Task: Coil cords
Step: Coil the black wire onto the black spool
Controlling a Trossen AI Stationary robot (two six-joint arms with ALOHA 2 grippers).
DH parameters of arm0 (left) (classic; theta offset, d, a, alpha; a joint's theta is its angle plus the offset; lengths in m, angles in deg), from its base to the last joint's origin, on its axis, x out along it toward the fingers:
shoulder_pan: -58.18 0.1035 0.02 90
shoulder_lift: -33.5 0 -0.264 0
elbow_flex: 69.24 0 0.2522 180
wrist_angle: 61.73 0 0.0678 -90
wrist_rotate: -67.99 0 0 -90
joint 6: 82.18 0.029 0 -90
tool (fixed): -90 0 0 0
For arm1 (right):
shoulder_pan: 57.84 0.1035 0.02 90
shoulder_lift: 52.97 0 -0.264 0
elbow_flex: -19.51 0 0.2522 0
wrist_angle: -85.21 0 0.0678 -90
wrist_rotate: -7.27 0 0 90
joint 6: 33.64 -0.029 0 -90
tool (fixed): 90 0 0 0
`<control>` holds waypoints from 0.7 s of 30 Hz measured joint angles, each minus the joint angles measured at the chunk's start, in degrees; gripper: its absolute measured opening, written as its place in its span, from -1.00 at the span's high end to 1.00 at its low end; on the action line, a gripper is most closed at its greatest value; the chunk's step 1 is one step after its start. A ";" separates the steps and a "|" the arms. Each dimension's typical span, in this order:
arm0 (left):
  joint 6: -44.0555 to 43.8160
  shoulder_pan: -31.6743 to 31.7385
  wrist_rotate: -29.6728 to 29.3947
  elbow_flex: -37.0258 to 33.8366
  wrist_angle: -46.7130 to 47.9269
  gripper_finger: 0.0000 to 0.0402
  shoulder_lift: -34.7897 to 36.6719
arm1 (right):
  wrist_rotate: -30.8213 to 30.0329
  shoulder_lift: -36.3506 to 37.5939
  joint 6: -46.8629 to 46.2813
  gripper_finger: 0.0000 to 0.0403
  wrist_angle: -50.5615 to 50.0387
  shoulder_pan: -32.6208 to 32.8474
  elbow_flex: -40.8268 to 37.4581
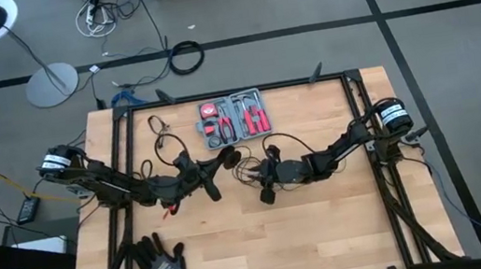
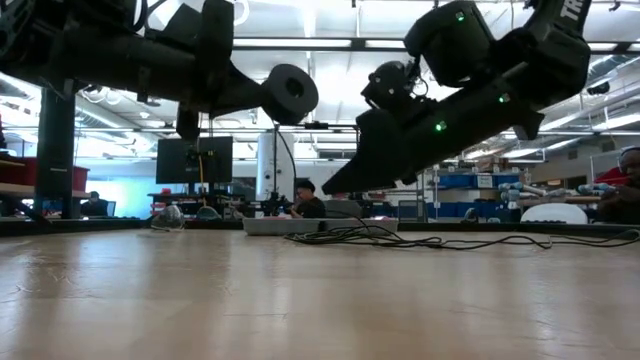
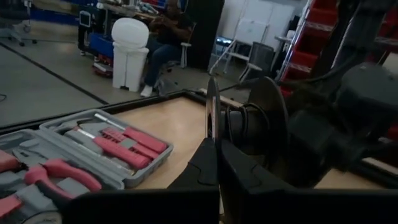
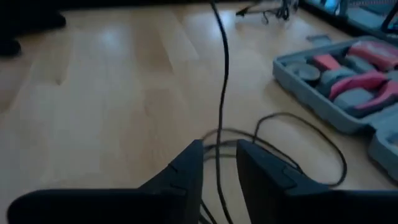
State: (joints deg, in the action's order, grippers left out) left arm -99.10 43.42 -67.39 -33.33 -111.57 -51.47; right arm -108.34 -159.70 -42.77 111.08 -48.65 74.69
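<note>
Two dark grippers hang over the middle of a wooden table (image 1: 329,226), facing each other. On the left, the left gripper (image 3: 214,152) is closed on a thin black wire (image 4: 222,87) and a round black disc (image 3: 268,124). Opposite it, the right gripper (image 4: 219,163) has its fingers slightly parted, with the wire running between them, gripped or not, I cannot tell. More wire lies looped on the wood beside an open gray tool kit (image 1: 234,118) with red handles.
</note>
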 joint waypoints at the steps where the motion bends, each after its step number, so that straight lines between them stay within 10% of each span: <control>1: 0.02 0.00 0.04 0.00 -0.64 1.00 0.00 | 0.18 0.00 -0.07 0.50 -0.87 -0.19 0.09; 21: 1.47 0.02 1.70 0.00 -4.36 1.00 0.02 | 1.79 -0.02 -4.78 0.82 -7.49 -1.54 0.64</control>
State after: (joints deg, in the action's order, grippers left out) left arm -97.63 43.44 -65.69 -33.33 -115.94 -51.45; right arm -106.55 -159.73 -47.55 103.59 -50.20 75.33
